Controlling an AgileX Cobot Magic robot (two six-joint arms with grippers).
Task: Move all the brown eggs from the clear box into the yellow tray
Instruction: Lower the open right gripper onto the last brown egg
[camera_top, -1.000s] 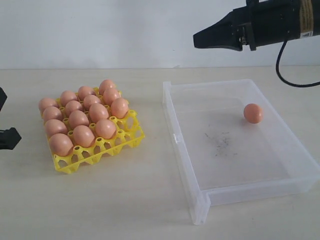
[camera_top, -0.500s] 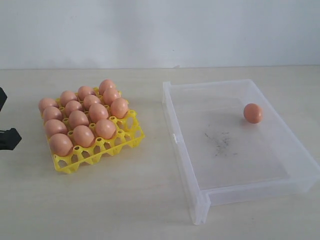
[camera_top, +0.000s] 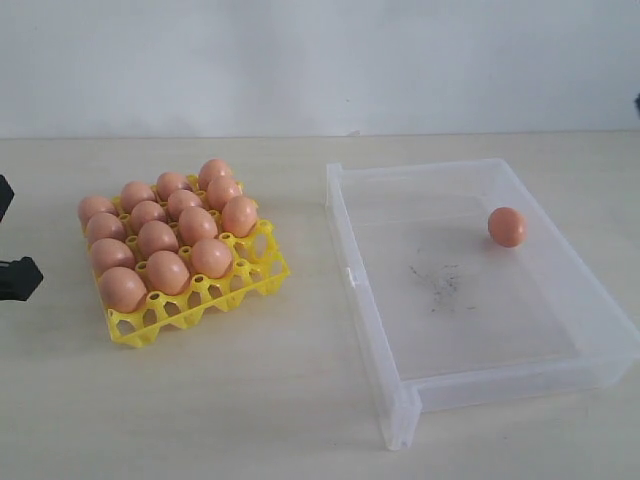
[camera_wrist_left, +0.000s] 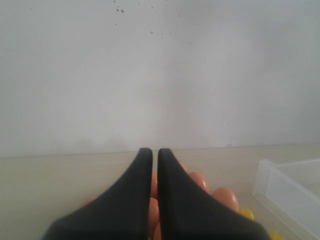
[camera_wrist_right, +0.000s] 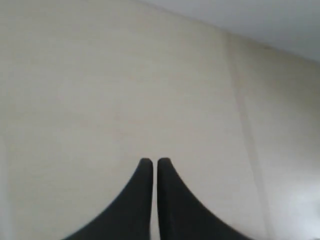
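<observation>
Left gripper (camera_wrist_left: 155, 152) and right gripper (camera_wrist_right: 154, 162) both pinched fully together, gripping nothing; one smooth orange-brown egg (camera_top: 507, 227) lies loose in the clear box (camera_top: 368, 300) near its right wall, other brown eggs (camera_top: 157, 239) seated in yellow tray (camera_top: 256, 277).

Nothing readable shows in any view: no text, label, brand, number or sign on the yellow tray (camera_top: 252, 276), the brown eggs (camera_top: 158, 238), the clear box (camera_top: 362, 300), the tabletop (camera_top: 250, 410), the left gripper (camera_wrist_left: 155, 152) or the right gripper (camera_wrist_right: 154, 162). The dark marks (camera_top: 440, 285) on the floor of the clear box form no letters or figures.
</observation>
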